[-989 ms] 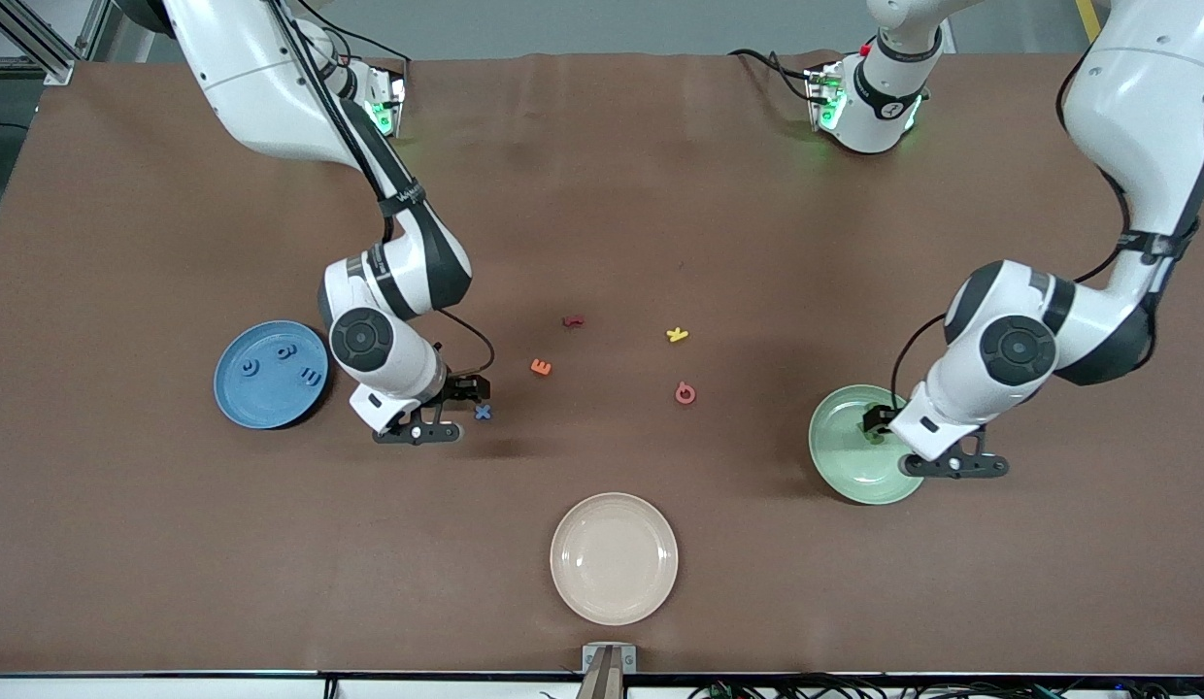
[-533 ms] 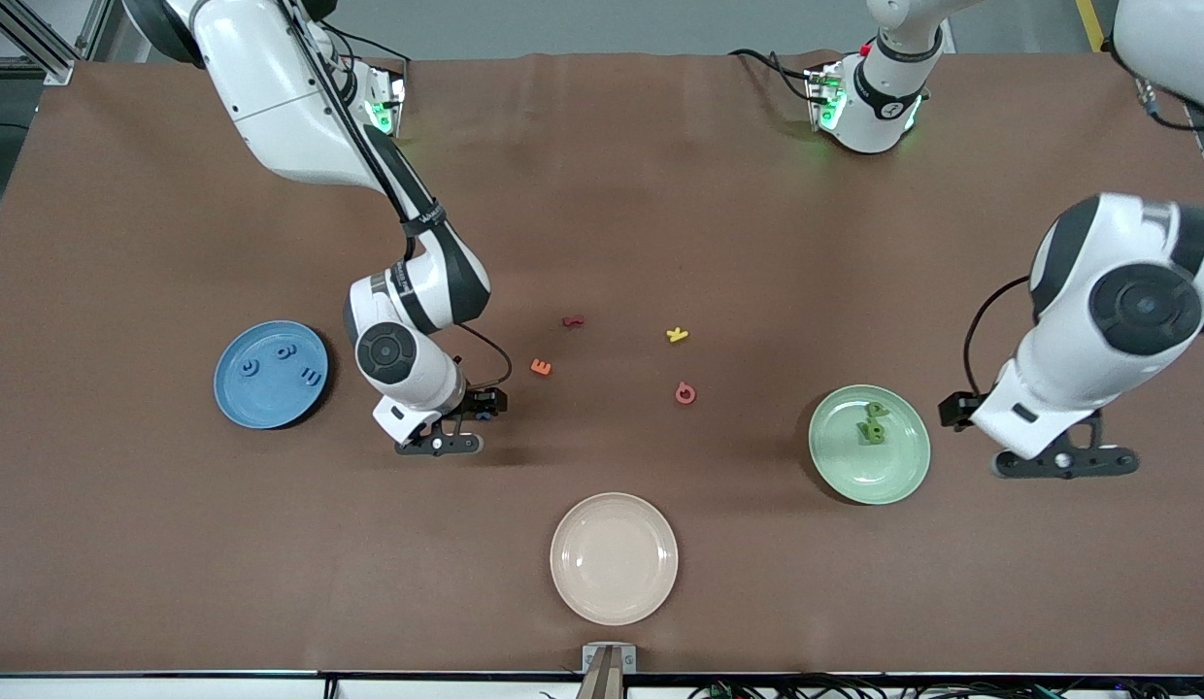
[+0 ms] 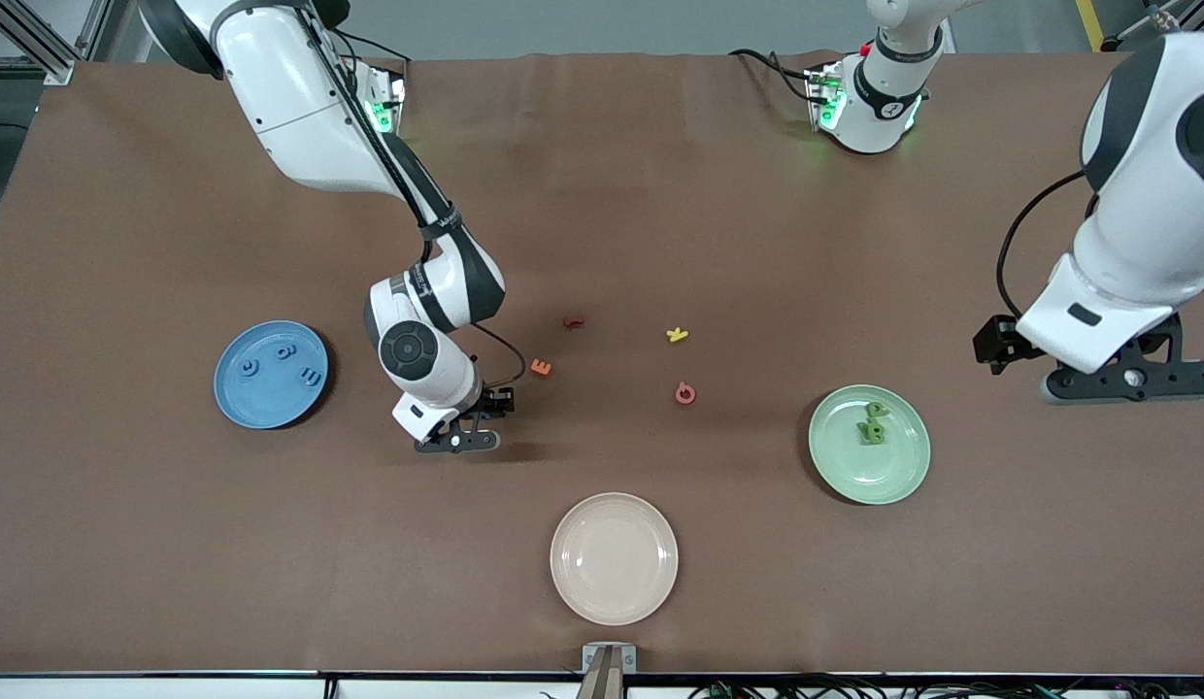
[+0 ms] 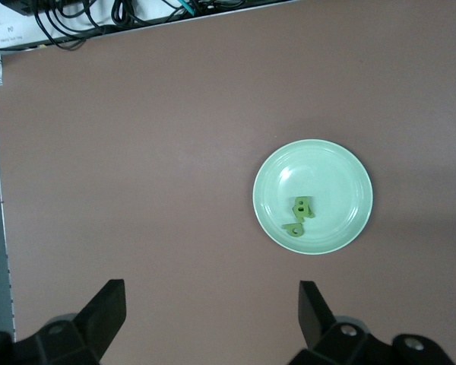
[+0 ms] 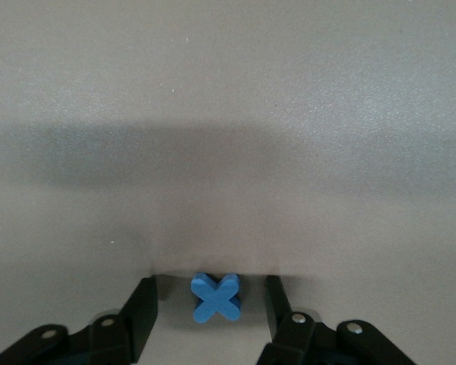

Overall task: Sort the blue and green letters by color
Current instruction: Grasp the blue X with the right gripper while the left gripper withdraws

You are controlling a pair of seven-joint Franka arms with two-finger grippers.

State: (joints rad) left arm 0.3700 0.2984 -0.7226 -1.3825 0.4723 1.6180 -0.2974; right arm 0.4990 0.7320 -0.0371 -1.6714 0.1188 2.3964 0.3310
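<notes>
Down at the table in mid-frame of the front view with the right gripper (image 3: 487,414): straddles the blue X (image 5: 215,296) with fingers (image 5: 143,304) narrowed but a sliver of gap on each side, and hides that letter completely from the front camera. Up in the air with the left gripper (image 4: 213,304), cut off at the frame's edge: gapes wide on nothing, over bare table beside the green plate (image 3: 898,476). Holds a clump of green letters (image 3: 871,427) there, count hard to tell, while three blue letters (image 3: 284,351) lie on the blue plate (image 3: 235,403).
</notes>
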